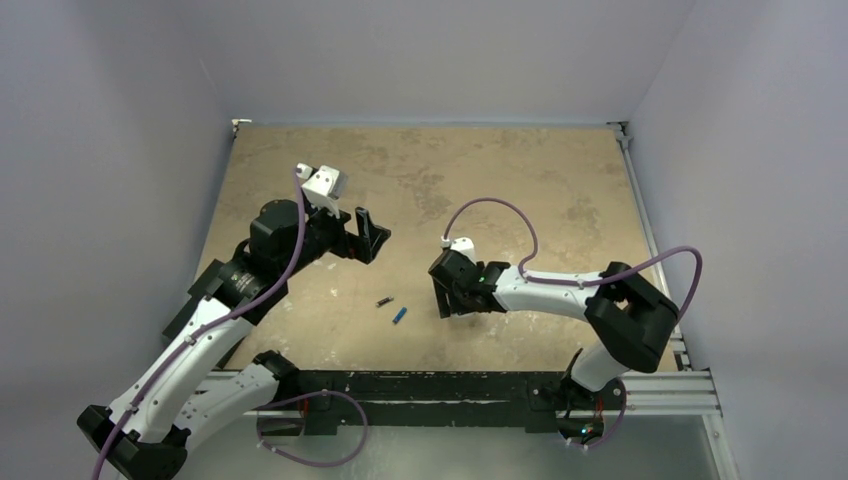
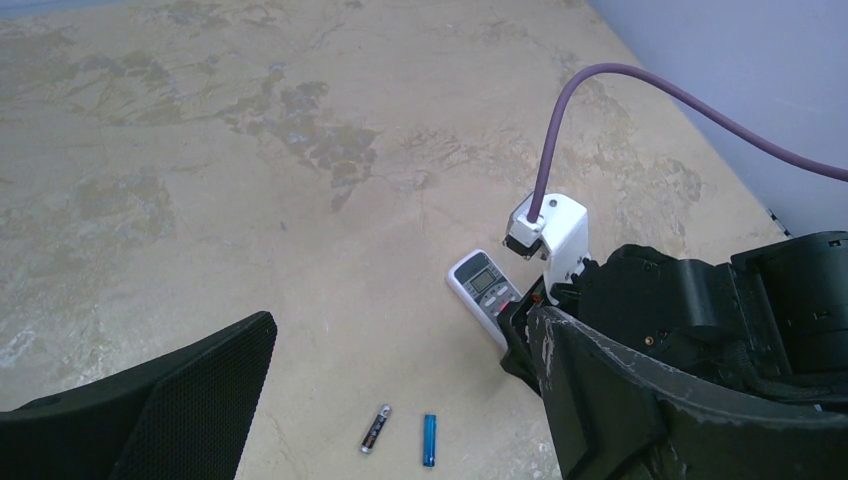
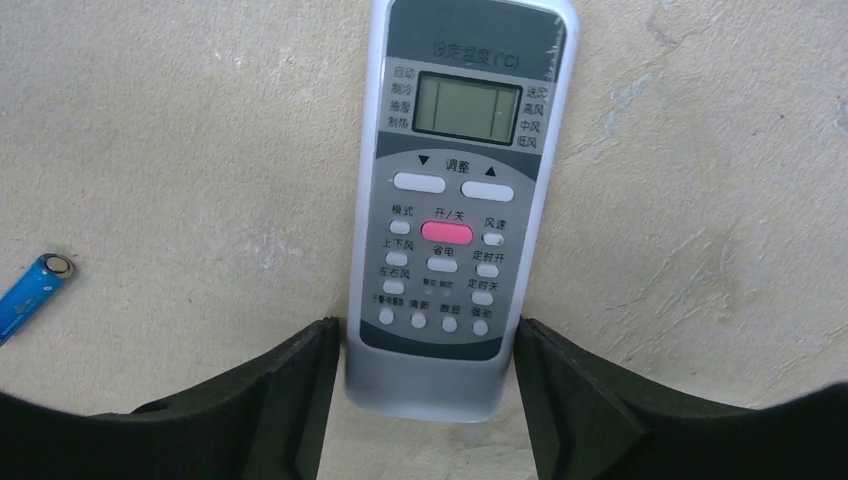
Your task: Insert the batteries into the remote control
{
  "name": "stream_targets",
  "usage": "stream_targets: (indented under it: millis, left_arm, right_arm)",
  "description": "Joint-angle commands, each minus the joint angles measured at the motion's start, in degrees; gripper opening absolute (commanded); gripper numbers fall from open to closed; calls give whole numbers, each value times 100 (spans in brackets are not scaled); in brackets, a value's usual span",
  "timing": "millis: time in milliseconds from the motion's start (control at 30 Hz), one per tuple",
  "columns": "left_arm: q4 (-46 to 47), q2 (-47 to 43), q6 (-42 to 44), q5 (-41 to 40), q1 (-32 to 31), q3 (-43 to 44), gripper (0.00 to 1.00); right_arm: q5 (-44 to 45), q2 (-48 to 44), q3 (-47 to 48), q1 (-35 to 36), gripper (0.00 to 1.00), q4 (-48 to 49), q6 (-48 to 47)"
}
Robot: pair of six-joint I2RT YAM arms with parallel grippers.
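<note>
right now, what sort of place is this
Probably a robot lab test cell: two arms mounted on a rail at a worn tabletop, plain walls close around, a remote and two batteries laid out.

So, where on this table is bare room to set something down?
Bare: the whole far table beyond the left claw and right claw. Crowded: near the front, where the dark battery and blue battery lie beside the remote.

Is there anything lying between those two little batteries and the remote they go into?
Nothing visible: only bare table separates the dark battery and blue battery from the remote control. The right gripper straddles its button end; the remote lies face up, back hidden.
</note>
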Motion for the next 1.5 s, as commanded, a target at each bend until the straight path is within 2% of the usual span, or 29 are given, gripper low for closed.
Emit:
stream_targets:
  millis: [0,333,567,933,1033,1067,1333,1467]
  left_arm:
    - [58,-72,-53,-18,32,-36,99]
    - [45,-15,-49,-36,37,-35,99]
    - [13,74,-49,-66,37,-29,99]
    - [-13,133,-321,-89,39,-125,99]
    - [102,55,-536,-44,37,-251,99]
    - [120,50,-604,36,39,-281,99]
    - [383,290,-1295,849,62,-516,99]
    - [483,579,-1560,1513,295,-572,99]
  right_arm:
    - [212,122,-78,76,68,56,139]
    - [210,144,-168,122,35,101,162]
    - [110,-289,-146,121,21,74,-52]
    - [-541,-1172,-231,122,11,295,-713]
    - [-716,-1464,-247,123,3,338,-930]
    - [-763,-1549,-256,129,0,361,-996]
    - [-1532,-2263,-305,128,0,737,-1838]
    - [-1883,-2585,-353,129,0,968,-2190]
